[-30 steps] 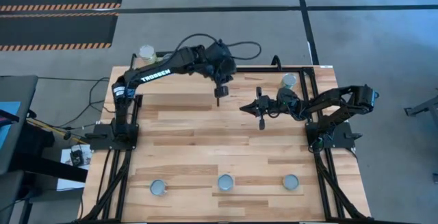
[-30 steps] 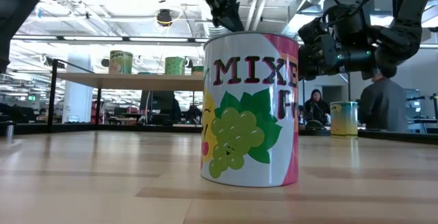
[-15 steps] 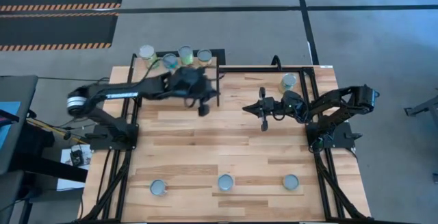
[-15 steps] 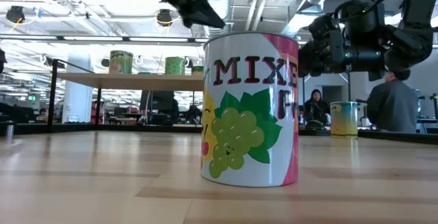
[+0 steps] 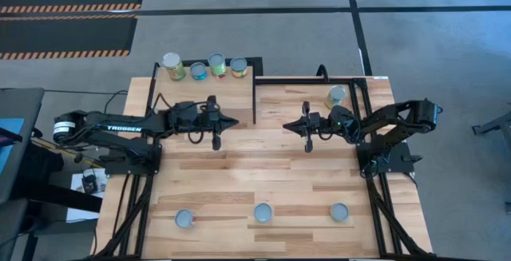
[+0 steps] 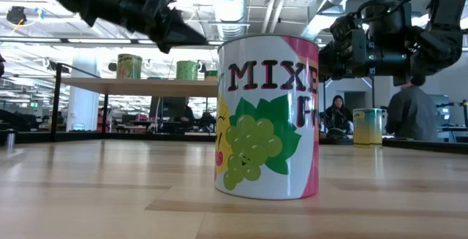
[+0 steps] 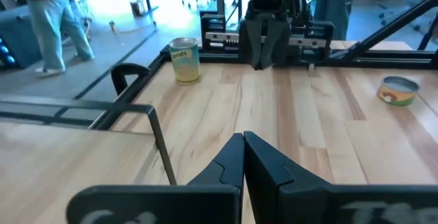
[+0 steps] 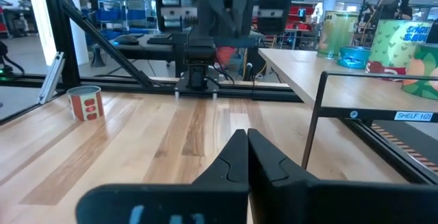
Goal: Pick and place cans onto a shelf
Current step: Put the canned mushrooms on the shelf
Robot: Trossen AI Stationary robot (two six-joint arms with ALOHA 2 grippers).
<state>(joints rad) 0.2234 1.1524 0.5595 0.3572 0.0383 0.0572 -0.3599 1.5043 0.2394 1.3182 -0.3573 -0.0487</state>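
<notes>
A: What sits nearest?

B: Three cans [image 5: 262, 211] with silvery-blue tops in a row along the table's [image 5: 263, 173] near edge; the middle one's label shows green grapes.

A: And the arms?

B: Mid-table, the left gripper [image 5: 215, 140] and right gripper [image 5: 306, 143] hang above the planks, fingers pressed together, holding nothing.

A: Farther back?

B: A lone can [image 5: 336, 96] at the far right corner, four cans [image 5: 216, 65] on the pale shelf [image 5: 200, 92].
</notes>
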